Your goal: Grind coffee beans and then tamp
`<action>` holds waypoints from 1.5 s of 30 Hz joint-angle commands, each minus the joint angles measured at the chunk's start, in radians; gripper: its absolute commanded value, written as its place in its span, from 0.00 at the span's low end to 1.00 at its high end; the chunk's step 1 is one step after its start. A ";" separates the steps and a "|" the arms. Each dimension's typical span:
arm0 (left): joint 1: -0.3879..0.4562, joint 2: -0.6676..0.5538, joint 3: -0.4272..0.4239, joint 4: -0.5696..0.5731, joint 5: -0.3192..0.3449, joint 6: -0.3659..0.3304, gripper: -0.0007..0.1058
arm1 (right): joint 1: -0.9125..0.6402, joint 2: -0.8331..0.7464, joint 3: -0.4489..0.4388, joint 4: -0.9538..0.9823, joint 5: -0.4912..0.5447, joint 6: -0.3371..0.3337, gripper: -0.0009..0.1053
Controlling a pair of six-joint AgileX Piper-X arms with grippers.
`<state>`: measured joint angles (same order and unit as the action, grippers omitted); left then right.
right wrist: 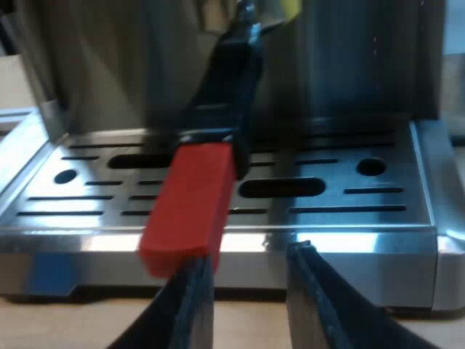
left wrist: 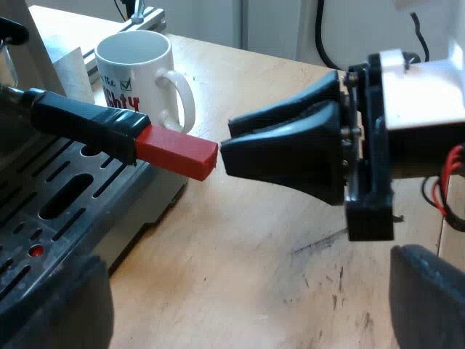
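Holder handle (right wrist: 221, 87) is seen at the machine (right wrist: 363, 211) front, its red end (right wrist: 190, 211) out past the tray. Right gripper (right wrist: 247, 280), narrowly parted and empty, is set off-centre there; left gripper (left wrist: 243, 269) is spread wide. If closed now, only a corner may be pinched and lost.

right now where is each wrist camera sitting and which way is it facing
Left wrist view: beside the machine, looking across the handle's red end to the mug; own left gripper open.
Right wrist view: facing the machine's tray head-on; own right gripper open at the red end.
Shared: red end, tray, right gripper.
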<state>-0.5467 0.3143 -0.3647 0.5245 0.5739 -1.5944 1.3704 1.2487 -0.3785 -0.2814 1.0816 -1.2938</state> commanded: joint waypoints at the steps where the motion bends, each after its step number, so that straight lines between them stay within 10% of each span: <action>1: -0.002 0.000 -0.002 0.001 0.015 0.006 0.74 | -0.007 -0.001 0.000 -0.025 -0.056 -0.021 0.27; 45: -0.002 0.000 -0.002 0.001 0.015 0.006 0.74 | -0.061 0.053 -0.002 -0.162 -0.045 -0.124 0.27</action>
<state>-0.5467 0.3143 -0.3647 0.5245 0.5739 -1.5944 1.3211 1.3047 -0.3745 -0.4120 0.9938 -1.4088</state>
